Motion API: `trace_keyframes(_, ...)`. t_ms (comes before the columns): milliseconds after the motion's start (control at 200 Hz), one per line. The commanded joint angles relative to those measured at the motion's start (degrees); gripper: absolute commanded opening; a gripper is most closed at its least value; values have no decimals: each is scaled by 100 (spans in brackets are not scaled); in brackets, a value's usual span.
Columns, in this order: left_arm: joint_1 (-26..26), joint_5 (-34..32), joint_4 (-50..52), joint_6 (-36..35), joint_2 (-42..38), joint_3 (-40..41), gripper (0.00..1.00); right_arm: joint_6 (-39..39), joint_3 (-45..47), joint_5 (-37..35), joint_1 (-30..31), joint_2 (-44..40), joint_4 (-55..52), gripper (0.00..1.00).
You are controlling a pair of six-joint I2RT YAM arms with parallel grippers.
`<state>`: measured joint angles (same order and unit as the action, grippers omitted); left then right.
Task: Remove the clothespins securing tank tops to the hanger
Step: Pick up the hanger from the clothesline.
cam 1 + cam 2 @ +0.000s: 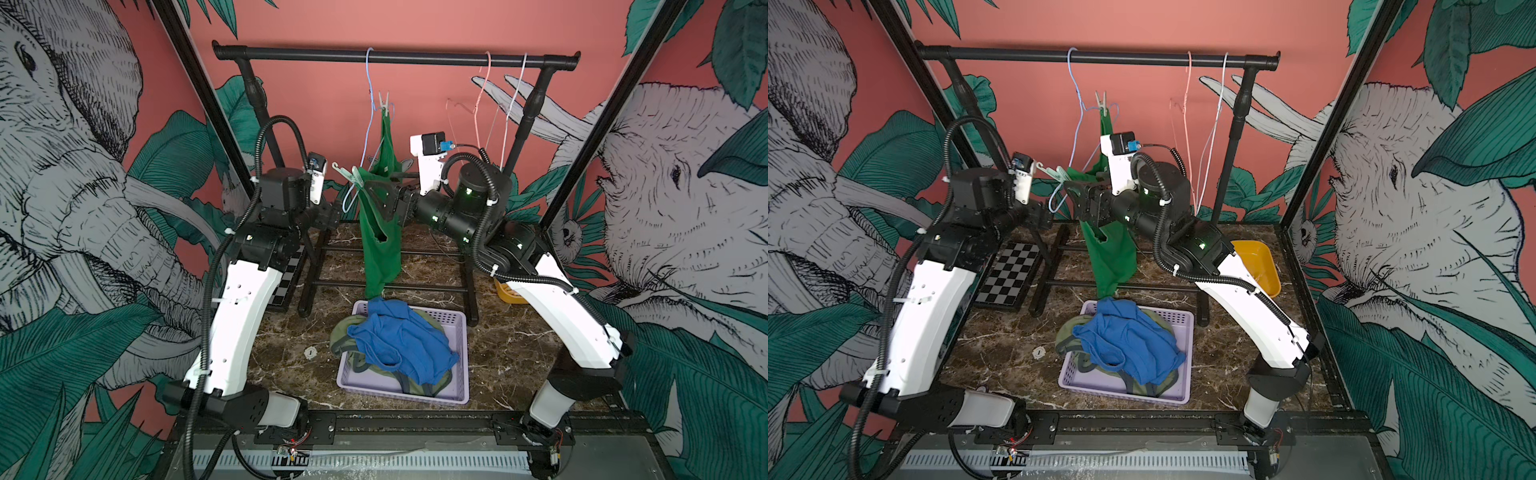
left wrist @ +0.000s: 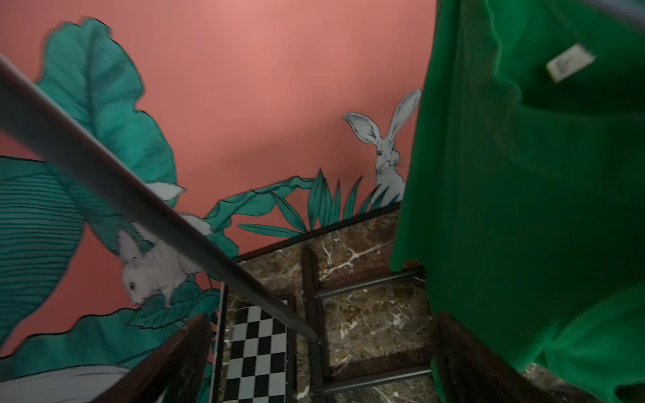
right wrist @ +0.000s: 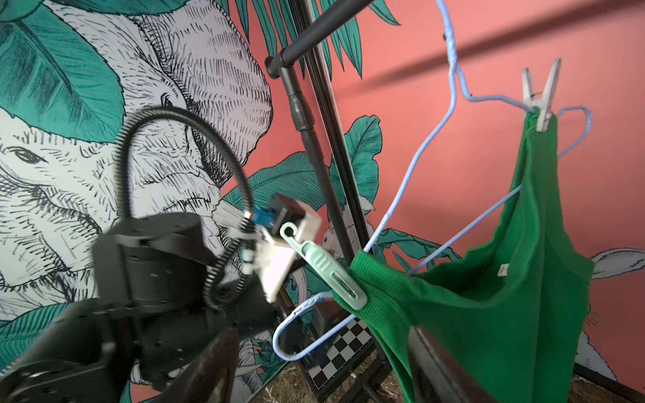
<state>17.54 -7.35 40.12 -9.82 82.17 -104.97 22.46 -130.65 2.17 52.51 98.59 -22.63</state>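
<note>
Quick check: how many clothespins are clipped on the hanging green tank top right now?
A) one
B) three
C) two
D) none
C: on the green tank top, a grey-beige clothespin pins the upper strap to the blue hanger and a mint clothespin is clipped on the lower strap; no third one shows in any view.

a bright green fabric tank top [image 1: 380, 249] hangs from a pale blue wire hanger [image 3: 451, 52] on the black metal rail [image 1: 395, 56] at the back, pinned by a grey-beige spring clothespin [image 3: 541, 97] above and a mint green plastic clothespin [image 3: 328, 272] lower left. below and in front, a lavender plastic basket [image 1: 451, 318] on the marble table [image 1: 507, 345] holds a blue fabric tank top [image 1: 399, 336] atop an olive, grey-trimmed tank top [image 1: 345, 328].
</note>
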Motion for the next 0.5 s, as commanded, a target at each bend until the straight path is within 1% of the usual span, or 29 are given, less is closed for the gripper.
trace_keyframes(0,-11,696,-279,512,-298,-11,99,109,-186,-208,35,156,-23,75)
trace_keyframes(100,-5,1067,-466,727,-298,29,99,183,-318,-192,40,276,-72,75)
trace_keyframes(235,106,1196,-371,770,-57,-288,99,327,-466,-89,69,451,-74,74)
trace_keyframes(310,167,1254,-323,837,80,-438,99,376,-703,-77,119,612,-216,74)
trace_keyframes(355,241,1224,-291,785,163,-508,99,392,-823,-70,148,696,-327,74)
trace_keyframes(495,652,707,-263,443,379,-674,99,424,-807,-151,226,734,-368,74)
